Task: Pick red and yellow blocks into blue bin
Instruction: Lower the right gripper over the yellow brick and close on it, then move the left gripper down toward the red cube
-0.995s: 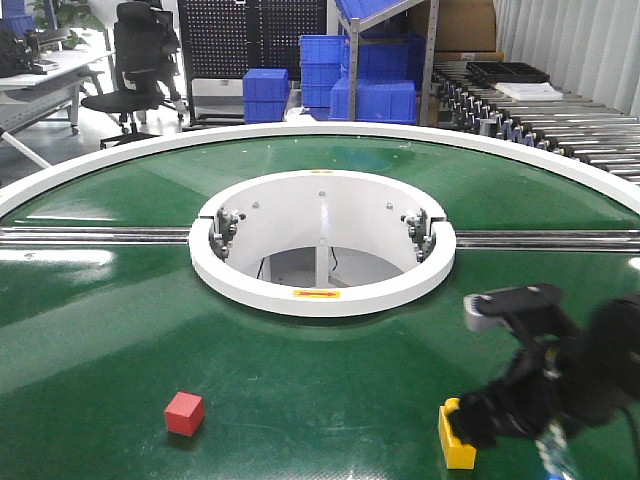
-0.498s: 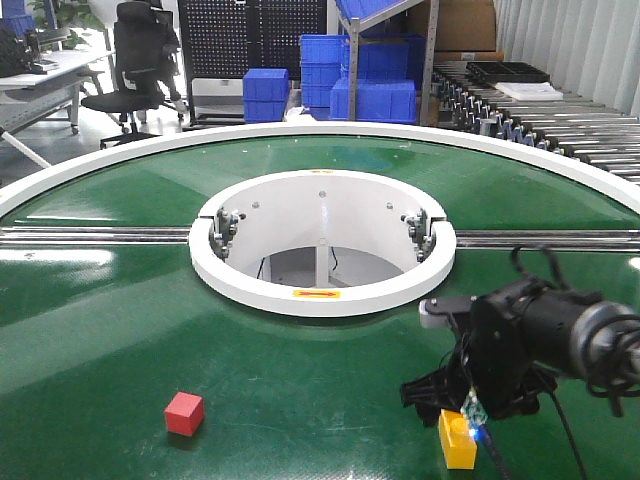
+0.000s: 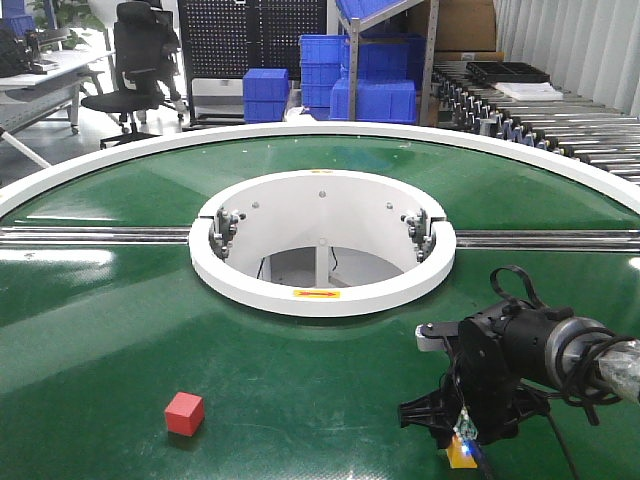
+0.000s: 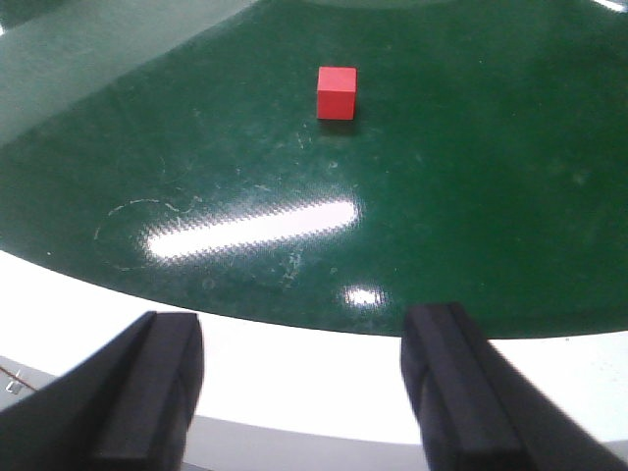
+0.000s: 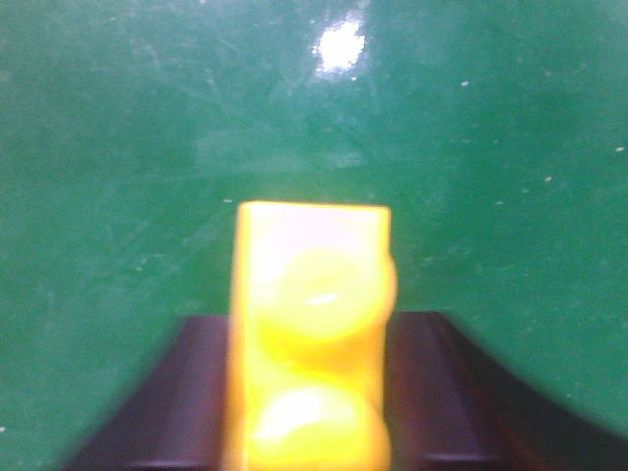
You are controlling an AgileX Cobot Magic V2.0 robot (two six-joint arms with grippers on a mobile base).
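The yellow brick lies on the green table near its front edge on the right, almost hidden in the front view under the right hand. In the right wrist view the brick runs lengthwise away from the camera with both studs up, and a dark finger shows on each side of it. The fingers seem to meet its long sides, but the blur leaves it impossible to tell whether they are pinching it or only flanking it. To do this grasp well, the hand should be centred so both fingers press the flat long faces evenly, low on the body rather than on the studs, and the brick should then be lifted straight up so it does not twist out. The red cube sits alone on the table well to the left. The left wrist view shows it ahead of the left hand, which hangs spread wide over the white rim. No bin shows beside the blocks. Blue crates stand stacked by the shelving far behind, with their contents hidden from here.
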